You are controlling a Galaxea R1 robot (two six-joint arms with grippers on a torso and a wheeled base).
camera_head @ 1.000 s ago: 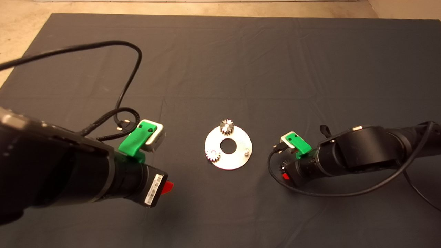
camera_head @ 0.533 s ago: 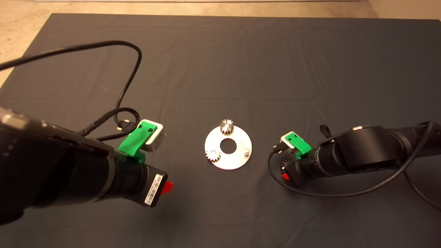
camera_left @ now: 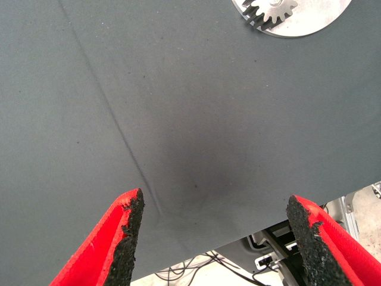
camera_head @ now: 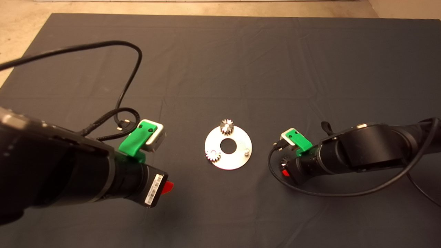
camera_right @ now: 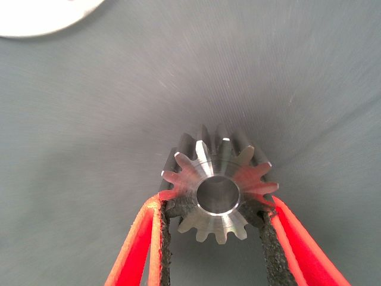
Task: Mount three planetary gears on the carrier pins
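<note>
I see the dark mat covering the table. My left gripper sits at lower left of the head view, fingers half open, holding nothing. My right gripper, right of centre, pinches one gear between its pads. The round plate lies at centre frame, well apart from both grippers. A second gear sits on the plate's upper pin, a third gear on the lower-left pin; the lower-right pin stands bare.
</note>
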